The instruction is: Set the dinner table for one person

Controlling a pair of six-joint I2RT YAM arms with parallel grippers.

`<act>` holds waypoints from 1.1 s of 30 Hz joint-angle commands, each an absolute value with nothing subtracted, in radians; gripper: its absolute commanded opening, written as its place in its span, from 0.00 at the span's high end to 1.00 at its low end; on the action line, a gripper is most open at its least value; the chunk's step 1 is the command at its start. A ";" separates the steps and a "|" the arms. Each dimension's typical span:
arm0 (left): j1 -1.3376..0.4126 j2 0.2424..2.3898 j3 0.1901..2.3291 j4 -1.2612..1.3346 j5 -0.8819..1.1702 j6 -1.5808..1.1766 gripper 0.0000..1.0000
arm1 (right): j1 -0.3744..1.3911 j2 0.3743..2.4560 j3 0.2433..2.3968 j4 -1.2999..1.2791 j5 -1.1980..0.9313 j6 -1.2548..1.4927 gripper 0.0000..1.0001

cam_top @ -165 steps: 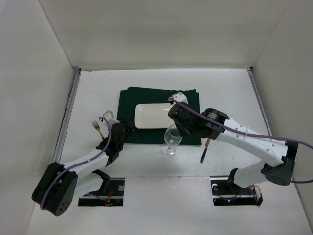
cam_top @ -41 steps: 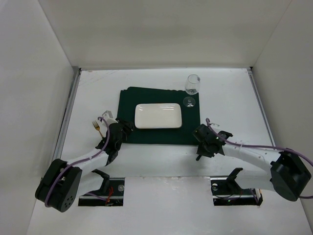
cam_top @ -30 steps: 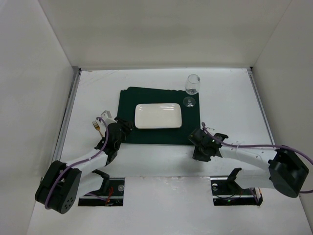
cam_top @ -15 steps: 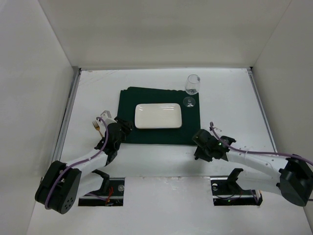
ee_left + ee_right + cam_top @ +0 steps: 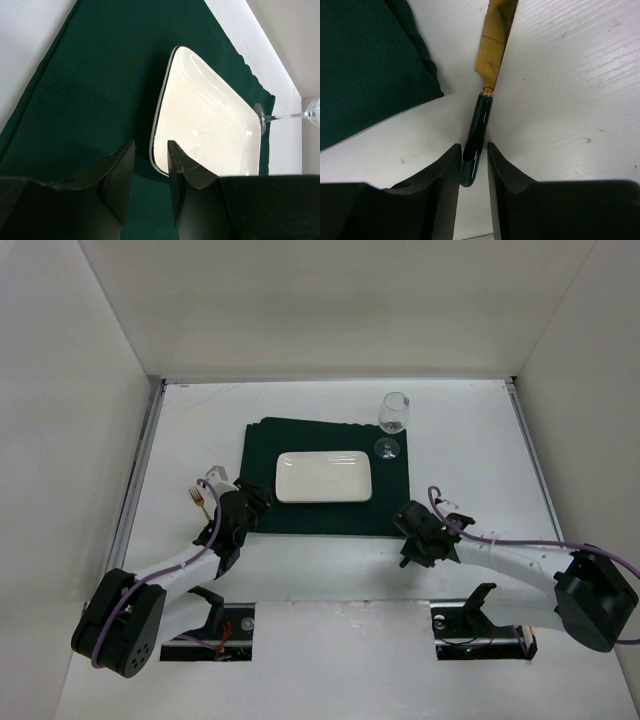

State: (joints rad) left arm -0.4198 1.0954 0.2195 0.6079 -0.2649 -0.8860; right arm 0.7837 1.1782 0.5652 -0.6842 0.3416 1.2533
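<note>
When viewed from above, shows the dinner table (image 5: 470, 430) spreading white round the placemat (image 5: 262, 445), plate (image 5: 323, 477) on it, wine glass (image 5: 394, 412) at its far right corner, left gripper (image 5: 254, 496) at its near left corner, right gripper (image 5: 408, 523) just off its near right. From the left wrist, finds fingers (image 5: 117, 175) narrowly parted above the placemat, gripping nothing. From the right wrist, finds fingers (image 5: 445, 180) narrow astride the handle of the knife (image 5: 477, 130) beside the placemat; cannot tell whether pinched.

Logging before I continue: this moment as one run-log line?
left jaws: open, empty, over placemat corner | right jaws: astride knife handle, grip unclear | scene: plate on placemat, wine glass at its corner
</note>
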 commanded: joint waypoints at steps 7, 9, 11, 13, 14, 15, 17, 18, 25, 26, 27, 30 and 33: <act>-0.416 1.080 0.204 0.630 -0.264 -0.900 0.70 | 0.772 1.189 0.583 -0.657 0.318 1.233 0.87; -0.413 1.078 0.204 0.630 -0.264 -0.900 0.70 | 0.772 1.164 0.566 -0.650 0.316 1.239 0.93; -0.413 1.078 0.202 0.630 -0.264 -0.900 0.70 | 0.778 1.122 0.551 -0.647 0.327 1.252 0.96; -0.415 1.080 0.202 0.630 -0.264 -0.900 0.70 | 0.783 1.066 0.537 -0.653 0.330 1.261 0.96; -0.415 1.083 0.202 0.630 -0.264 -0.900 0.70 | 0.783 1.033 0.529 -0.660 0.330 1.262 0.96; -0.415 1.085 0.204 0.630 -0.264 -0.900 0.70 | 0.783 0.996 0.523 -0.673 0.331 1.262 0.96; -0.415 1.088 0.206 0.632 -0.264 -0.900 0.70 | 0.774 0.922 0.525 -0.742 0.353 1.264 0.96; -0.413 1.091 0.206 0.634 -0.264 -0.900 0.70 | 0.768 0.882 0.532 -0.779 0.376 1.264 0.96; -0.412 1.095 0.207 0.637 -0.264 -0.899 0.70 | 0.633 0.677 0.629 -0.861 0.408 1.086 0.95; -0.412 1.097 0.207 0.637 -0.264 -0.899 0.70 | 0.613 0.678 0.647 -0.838 0.391 1.030 0.95; -0.413 1.098 0.207 0.638 -0.264 -0.899 0.70 | 0.593 0.695 0.667 -0.816 0.368 0.978 0.94; -0.413 1.104 0.209 0.640 -0.264 -0.897 0.70 | 0.574 0.788 0.733 -0.741 0.312 0.833 0.94; -0.412 1.098 0.209 0.640 -0.264 -0.896 0.70 | 0.588 0.902 0.801 -0.674 0.288 0.711 0.94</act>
State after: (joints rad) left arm -0.4171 1.0996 0.2176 0.6083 -0.2649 -0.8913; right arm 0.5819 0.8249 0.7227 -0.7898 0.3344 0.9020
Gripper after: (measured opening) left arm 0.302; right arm 0.123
